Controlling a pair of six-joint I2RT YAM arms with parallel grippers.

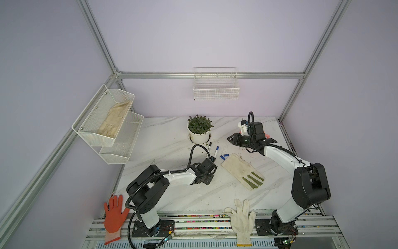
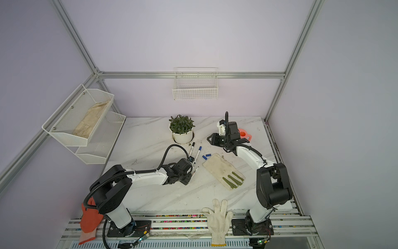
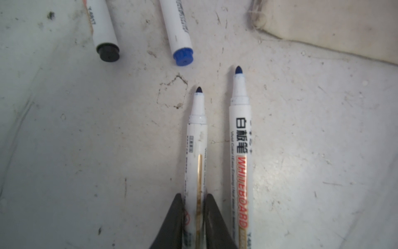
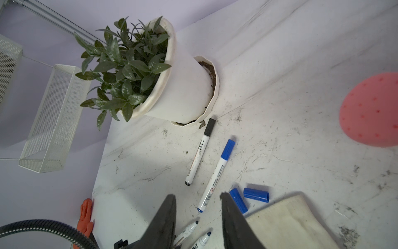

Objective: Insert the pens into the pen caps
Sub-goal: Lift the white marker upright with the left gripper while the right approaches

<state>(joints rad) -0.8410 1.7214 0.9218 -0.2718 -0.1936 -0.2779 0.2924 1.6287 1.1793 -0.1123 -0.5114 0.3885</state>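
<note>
With left gripper (image 3: 195,196), pinched uncapped blue whiteboard marker (image 3: 196,138) by its barrel, tip bared for capping; held right gripper (image 4: 197,194) open, empty.

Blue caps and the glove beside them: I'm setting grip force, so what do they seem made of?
Blue caps: likely plastic, smooth, faintly glossy, even colour with soft highlights. Glove: probably cotton cloth, matte, with fuzzy hem and stains.
</note>
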